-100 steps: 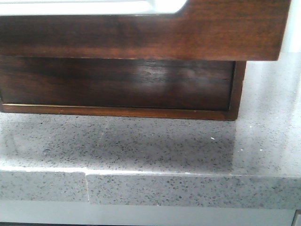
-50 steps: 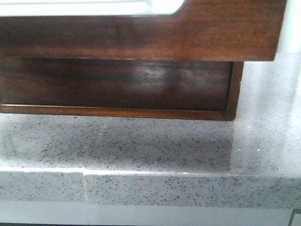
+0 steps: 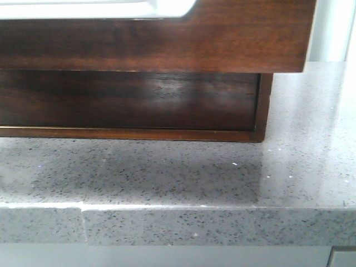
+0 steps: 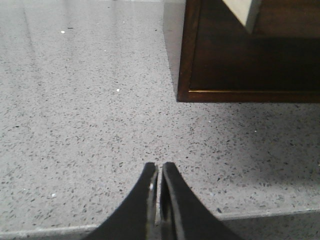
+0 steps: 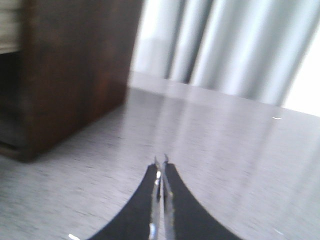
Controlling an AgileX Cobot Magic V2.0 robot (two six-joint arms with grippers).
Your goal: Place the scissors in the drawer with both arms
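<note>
The drawer (image 3: 233,39), a glossy dark brown front with a wide round-cornered cut-out showing white (image 3: 111,6), sticks out above the lower drawer front (image 3: 139,100) in the front view. No scissors show in any view. My left gripper (image 4: 160,167) is shut and empty, low over the grey counter near its front edge, short of the cabinet's lower corner (image 4: 186,92). My right gripper (image 5: 160,162) is shut and empty over the counter, beside the cabinet's side wall (image 5: 70,70); this view is blurred. Neither gripper shows in the front view.
The brown cabinet stands on a grey speckled stone counter (image 3: 167,172) with a seam (image 3: 82,208) at its front edge. Pale curtains (image 5: 240,45) hang behind the counter on the right side.
In the front view the cabinet, drawer and counter seam have slid left, and more counter and curtain show on the right.
</note>
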